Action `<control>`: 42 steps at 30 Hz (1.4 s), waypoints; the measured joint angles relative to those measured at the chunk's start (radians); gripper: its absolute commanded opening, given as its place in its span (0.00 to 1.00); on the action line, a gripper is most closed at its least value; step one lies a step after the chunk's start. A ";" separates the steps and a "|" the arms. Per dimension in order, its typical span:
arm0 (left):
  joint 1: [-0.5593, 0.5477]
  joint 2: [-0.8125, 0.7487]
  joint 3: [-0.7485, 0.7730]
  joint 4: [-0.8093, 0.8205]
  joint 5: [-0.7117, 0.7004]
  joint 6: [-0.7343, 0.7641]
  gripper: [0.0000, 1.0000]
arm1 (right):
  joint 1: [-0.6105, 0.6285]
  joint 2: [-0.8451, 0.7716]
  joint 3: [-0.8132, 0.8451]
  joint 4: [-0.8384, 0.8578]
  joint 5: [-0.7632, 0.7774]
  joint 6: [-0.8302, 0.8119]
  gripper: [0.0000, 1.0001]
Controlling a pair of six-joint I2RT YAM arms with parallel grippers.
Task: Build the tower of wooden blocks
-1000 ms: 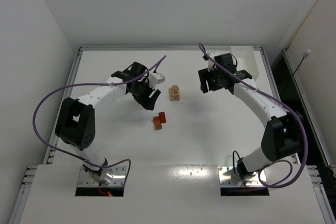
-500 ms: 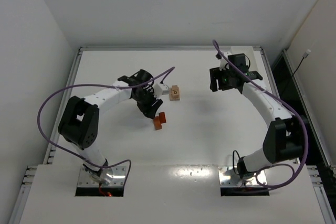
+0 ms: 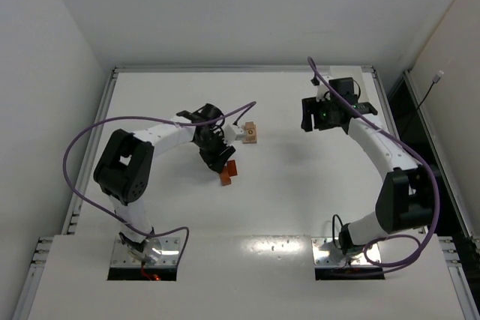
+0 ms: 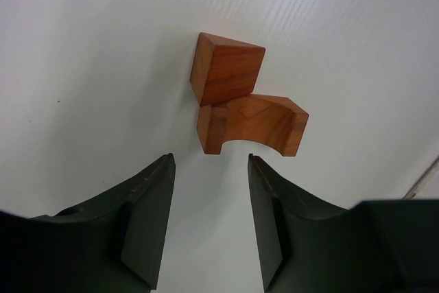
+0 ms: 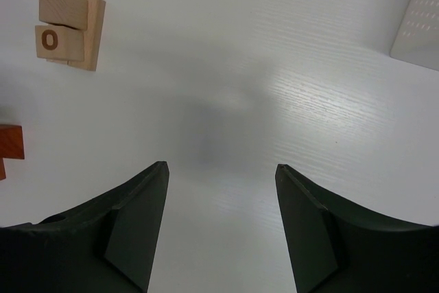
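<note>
There are two red-brown blocks (image 3: 228, 171) on the white table (image 3: 300, 200), near the middle. They touch each other. One is an arch block (image 4: 254, 125) with a curved bite cut out of one side, and it lies flat. The other is a chunky block (image 4: 226, 73) that sits against the arch block's far corner. The left gripper (image 4: 210, 169) is low over the table, just beside these two blocks, and points at them. Its jaws are a little way apart, with only bare table between them, and they hold nothing. A bit farther back on the table is a small bunch of pale blocks (image 3: 250, 133) pressed together, one with a round brown mark on it. The right gripper (image 5: 221, 169) is up in the air on the right side, well apart from all the blocks. Its jaws are wide and hold nothing. A white tray (image 5: 418, 25) lies off at the far right.
</note>
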 measured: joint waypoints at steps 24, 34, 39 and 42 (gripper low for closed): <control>-0.022 0.090 0.065 0.019 0.002 0.044 0.35 | -0.003 0.040 0.001 0.001 -0.016 0.000 0.60; -0.031 0.098 0.066 0.015 0.006 0.061 0.09 | -0.027 0.071 0.013 0.001 -0.018 0.000 0.60; -0.032 0.098 0.070 0.013 0.010 0.059 0.00 | -0.028 0.075 0.021 0.006 -0.019 0.003 0.60; -0.032 0.098 0.070 0.013 0.008 0.058 0.00 | -0.028 0.079 0.022 0.008 -0.028 0.006 0.60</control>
